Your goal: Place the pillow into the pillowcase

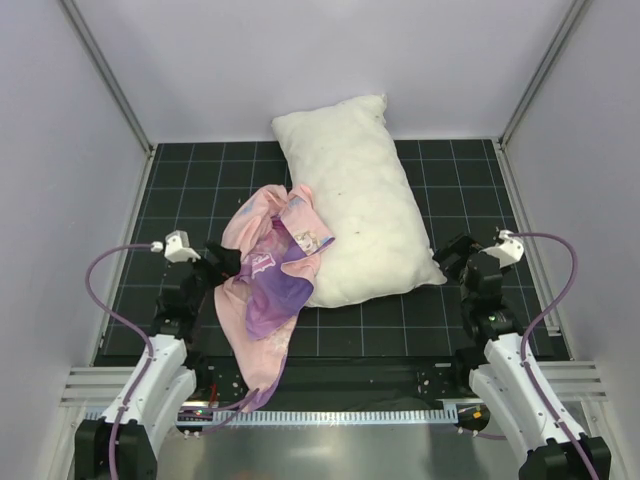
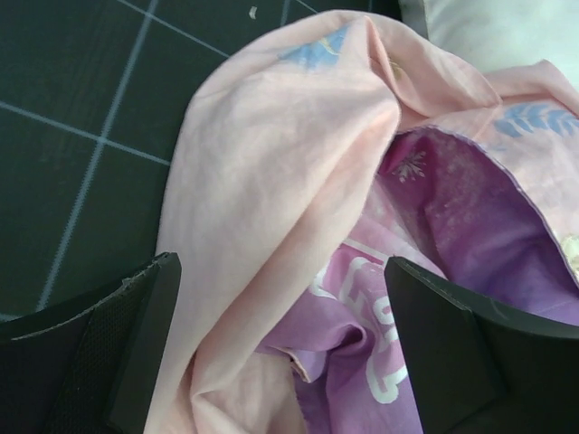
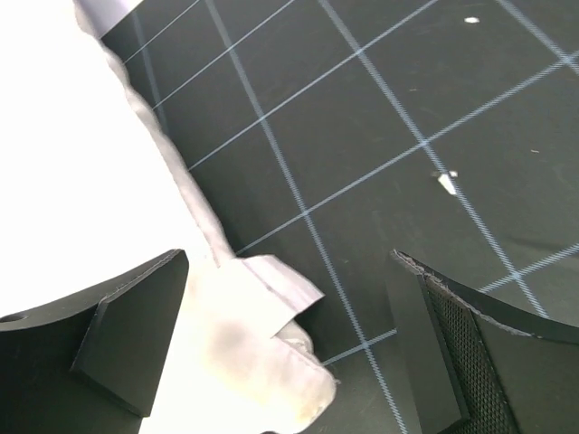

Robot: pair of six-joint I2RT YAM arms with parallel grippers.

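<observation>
The pillow (image 1: pixel 360 195) lies slantwise on the black gridded mat (image 1: pixel 400 325), its far end by the back wall. The pillowcase (image 1: pixel 268 280) is crumpled against the pillow's left edge and partly over it, pale pink side up with purple print showing. White lettering on the purple is too folded to read. The left gripper (image 2: pixel 280 298) stands left of the pillow, jaws spread wide with pillowcase fabric between them. The right gripper (image 3: pixel 289 298) hangs at the pillow's near right corner, jaws apart over its sewn tag (image 3: pixel 271 294), where no writing is legible.

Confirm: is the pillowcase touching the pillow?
Touching. The top view shows the pillowcase lying over an edge of the pillow, with no mat visible between them.
</observation>
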